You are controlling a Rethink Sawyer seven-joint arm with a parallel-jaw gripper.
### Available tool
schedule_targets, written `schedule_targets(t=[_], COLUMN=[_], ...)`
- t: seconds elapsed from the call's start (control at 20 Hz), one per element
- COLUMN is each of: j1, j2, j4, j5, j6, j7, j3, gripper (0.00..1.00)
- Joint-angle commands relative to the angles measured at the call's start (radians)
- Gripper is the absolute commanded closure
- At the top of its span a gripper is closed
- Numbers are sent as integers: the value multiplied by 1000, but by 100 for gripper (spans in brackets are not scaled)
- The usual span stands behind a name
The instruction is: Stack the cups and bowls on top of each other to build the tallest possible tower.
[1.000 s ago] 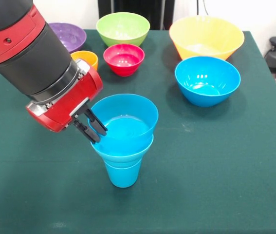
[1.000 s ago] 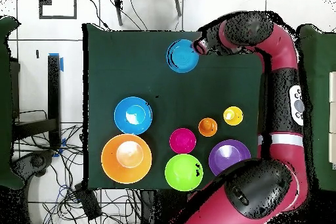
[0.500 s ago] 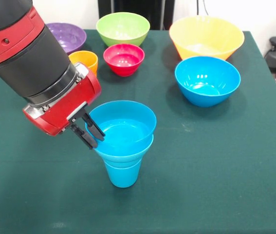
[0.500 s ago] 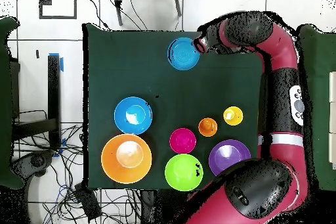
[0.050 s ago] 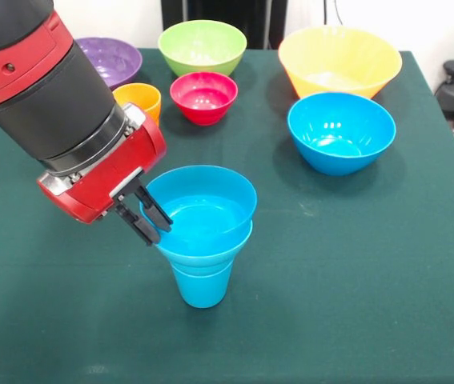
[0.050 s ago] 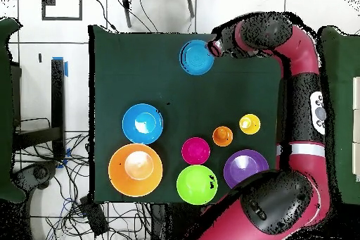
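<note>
The gripper (image 5: 148, 218) sat at the left rim of the top blue bowl (image 5: 202, 200), its two dark fingers (image 5: 156, 210) straddling the rim wall, one inside and one outside. They looked pinched on that rim, and I judged the bowl to be held by its edge so that it could be settled without the arm crowding the stack.

The tower (image 5: 202, 240) stood in the near middle of the green table (image 5: 371, 280): a blue cup (image 5: 202, 286) as base, a small blue bowl (image 5: 201, 246) nested in its mouth, and the held bowl resting in that one. The top bowl sat slightly tilted, with its left side a little lower than its right, which probably came from the one-sided grip.

The other pieces waited at the far side, well apart from the tower. A larger blue bowl (image 5: 341, 130) lay to the right, with the yellow-orange bowl (image 5: 339, 59) behind it. The red bowl (image 5: 203, 96) and green bowl (image 5: 202, 45) sat near the far middle, and the purple bowl (image 5: 117, 58) and orange cup (image 5: 142, 98) to the far left. In the overhead view a yellow cup (image 6: 249, 124) stood beside the orange one.

Each wider bowl seated in a narrower one gave the stack a funnel shape, so letting go would call for care, since a nudge at the rim could tip it.
</note>
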Motion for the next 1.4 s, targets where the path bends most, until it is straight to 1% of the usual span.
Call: schedule_targets(t=[0.05, 0.1, 0.4, 0.55, 0.7, 0.85, 1.0, 1.1, 1.2, 1.3, 1.4], j1=[49, 49, 42, 28, 33, 44, 49, 49, 58, 68, 67], j2=[2, 2, -5, -12, -28, -45, -88, -126, -158, -183, -207], j4=[11, 11, 31, 54, 43, 29, 32, 47, 34, 11, 2], j5=[-8, -8, -4, 19, 34, 47, 64, 88, 105, 102, 97], j6=[-21, -19, -28, -67, -51, -12, 23, 46, 65, 68, 58], j7=[108, 108, 114, 117, 125, 146, 170, 212, 244, 243, 220], j3=[-67, -68, -69, -48, -43, -50, -60, -68, -69, -73, -77], gripper=[100, 0, 0, 0, 0, 0, 0, 0, 0, 0, 0])
